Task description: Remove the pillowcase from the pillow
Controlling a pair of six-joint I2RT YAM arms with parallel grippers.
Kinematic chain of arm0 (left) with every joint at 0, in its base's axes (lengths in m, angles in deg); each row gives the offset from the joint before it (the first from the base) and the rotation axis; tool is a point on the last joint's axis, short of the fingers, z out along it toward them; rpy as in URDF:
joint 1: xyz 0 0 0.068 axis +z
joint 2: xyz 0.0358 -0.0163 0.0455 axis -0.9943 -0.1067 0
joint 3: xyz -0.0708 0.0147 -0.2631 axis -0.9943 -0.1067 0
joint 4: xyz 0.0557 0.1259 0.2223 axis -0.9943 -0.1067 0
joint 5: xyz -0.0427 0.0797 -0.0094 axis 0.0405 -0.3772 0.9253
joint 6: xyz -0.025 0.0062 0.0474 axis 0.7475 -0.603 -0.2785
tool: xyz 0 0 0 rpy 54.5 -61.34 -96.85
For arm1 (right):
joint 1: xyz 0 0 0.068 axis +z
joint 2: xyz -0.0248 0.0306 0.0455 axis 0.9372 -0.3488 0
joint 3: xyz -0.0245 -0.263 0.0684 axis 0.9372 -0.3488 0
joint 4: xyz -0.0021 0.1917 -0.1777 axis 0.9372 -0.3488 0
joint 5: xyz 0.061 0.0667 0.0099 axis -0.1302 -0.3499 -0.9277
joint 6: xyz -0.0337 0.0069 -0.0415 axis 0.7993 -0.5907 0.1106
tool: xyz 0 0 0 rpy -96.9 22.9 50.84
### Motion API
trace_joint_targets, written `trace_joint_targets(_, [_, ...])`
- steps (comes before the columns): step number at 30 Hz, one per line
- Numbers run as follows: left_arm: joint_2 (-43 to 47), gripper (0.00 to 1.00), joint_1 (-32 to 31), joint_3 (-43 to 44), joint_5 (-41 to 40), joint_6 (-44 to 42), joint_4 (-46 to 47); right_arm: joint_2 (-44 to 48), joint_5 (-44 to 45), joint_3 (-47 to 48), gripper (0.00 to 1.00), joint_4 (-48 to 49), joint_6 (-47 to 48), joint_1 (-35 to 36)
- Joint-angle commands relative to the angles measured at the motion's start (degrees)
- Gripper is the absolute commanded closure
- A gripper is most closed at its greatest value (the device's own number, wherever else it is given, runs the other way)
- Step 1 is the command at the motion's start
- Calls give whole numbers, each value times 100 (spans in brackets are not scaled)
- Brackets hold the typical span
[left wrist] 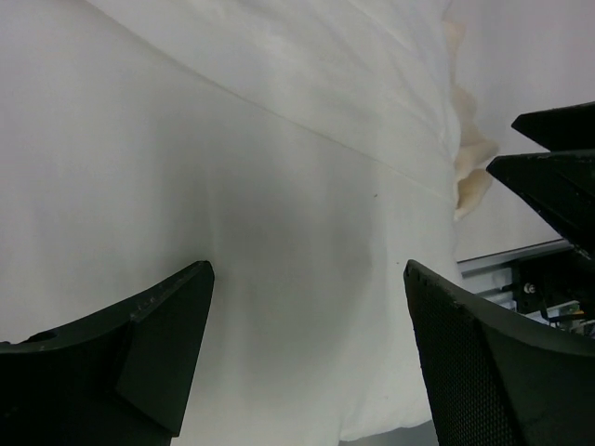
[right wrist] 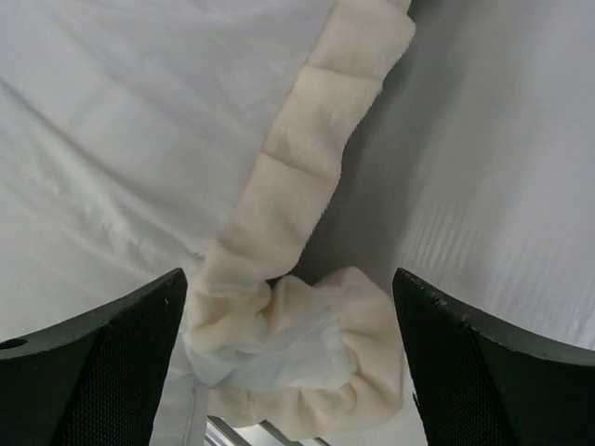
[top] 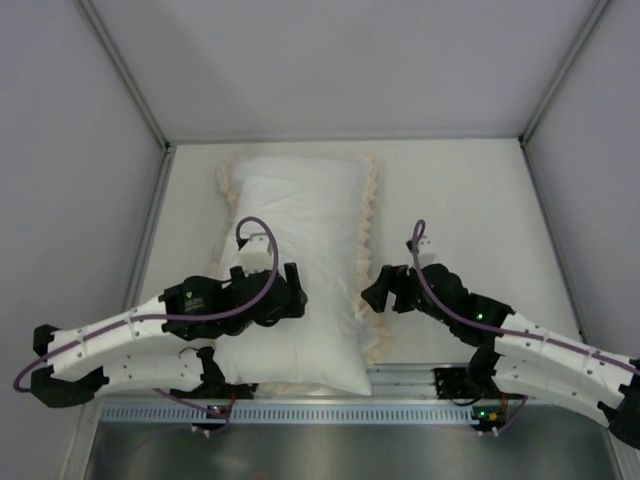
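Top external view: both jaws gape wide, holding nothing. The left gripper [top: 287, 291] sits over the plump pillow [top: 300, 215], the right gripper [top: 371, 296] at the pillowcase [top: 371, 225] ruffle. The pillow lies lengthwise mid-table [top: 470, 200], with grey walls [top: 350, 60] beyond. Bare pillow or cover on top, and any fingertip contact, is unclear.

White arm links [top: 120, 335], blk joints [top: 272, 297], purple cables [top: 250, 224], green LEDs [top: 480, 317].

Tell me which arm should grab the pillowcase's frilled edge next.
Right. The right gripper, open, hangs over the pillowcase's cream frill, which shows between its fingers. The left gripper, also open, faces smooth white fabric with no edge to pinch.
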Motion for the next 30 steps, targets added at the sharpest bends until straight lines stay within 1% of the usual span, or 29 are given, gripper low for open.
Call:
trace_joint_targets(1, [-33, 13, -22, -260, -160, 363, -102, -653, -1664, -94, 13, 1321, 395, -746])
trace_joint_targets(3, [-42, 13, -22, -366, -240, 486, -93, -927, -2432, -260, 15, 2034, 334, -1079])
trace_joint_targets(4, [-33, 13, -22, -471, -275, 609, -84, -1190, -3218, -331, 16, 2873, 281, -1133])
trace_joint_targets(6, [-24, 14, -21, -629, -363, 671, -6, -1420, -3751, -568, 17, 3713, 45, -1178])
trace_joint_targets(7, [2, 14, -13, -691, -389, 697, 38, -1691, -4206, -647, 17, 4543, -70, -1187])
trace_joint_targets(9, [20, 14, -13, -849, -442, 715, 117, -1982, -4500, -771, 19, 5199, -411, -1204])
trace_joint_targets(10, [37, 14, -13, -902, -442, 680, 257, -2288, -4727, -815, 21, 5524, -544, -1204])
trace_joint_targets(11, [29, 14, -4, -955, -442, 654, 337, -2439, -4816, -859, 27, 6075, -685, -1204])
trace_joint_targets(12, [28, 14, 13, -1051, -416, 619, 442, -2597, -4878, -850, 34, 6246, -912, -1204])
trace_joint_targets(13, [2, 14, 48, -1095, -399, 558, 617, -2825, -4948, -868, 63, 6344, -984, -1204])
trace_joint_targets(14, [-50, 15, 101, -1139, -355, 487, 715, -2871, -4958, -894, 79, 6432, -1028, -1187])
trace_joint_targets(15, [-103, 16, 293, -1235, -189, 408, 820, -2889, -4906, -946, 96, 6502, -1107, -1187])
trace_joint_targets(16, [-225, 17, 443, -1315, -74, 181, 1117, -2741, -4627, -999, 100, 6399, -1117, -1187])
trace_joint_targets(17, [-305, 18, 618, -1402, 101, 22, 1329, -2600, -4415, -1113, 100, 6180, -1012, -1152])
trace_joint_targets(18, [-384, 19, 1081, -1577, 633, -171, 1566, -2407, -4178, -1157, 100, 5525, -916, -1108])
trace_joint_targets(19, [-559, 20, 1356, -1675, 900, -529, 1820, -1892, -3645, -1175, 100, 5101, -758, -1029])
trace_joint_targets(20, [-647, 23, 1585, -1737, 1129, -681, 2258, -1600, -3300, -1184, 100, 4653, -417, -924])
trace_joint_targets(21, [-744, 24, 1996, -1798, 1287, -830, 2445, -1284, -2975, -1184, 100, 3813, -301, -723])
trace_joint_targets(22, [-962, 25, 2183, -1773, 1515, -1093, 2604, -689, -2484, -1210, 100, 3492, -238, -669])
trace_joint_targets(23, [-1104, 25, 2341, -1712, 1605, -1226, 2744, -439, -2349, -1289, 100, 3245, -264, -642])
trace_joint_targets(24, [-1279, 25, 2639, -1485, 1684, -1366, 2937, -150, -2278, -1342, 100, 3042, -273, -650])
trace_joint_targets(25, [-1707, 25, 2789, -1343, 1824, -1629, 3018, 297, -2277, -1386, 100, 2744, -308, -642])
trace_joint_targets(26, [-1955, 25, 2913, -1150, 1912, -1745, 3044, 458, -2312, -1456, 100, 2611, -413, -633])
trace_joint_targets(27, [-2480, 25, 3158, -722, 1991, -1981, 3045, 721, -2425, -1500, 100, 2531, -466, -624])
trace_joint_targets(30, [-3029, 26, 3335, 17, 1966, -2194, 2983, 960, -2401, -1755, 100, 2478, -747, -475])
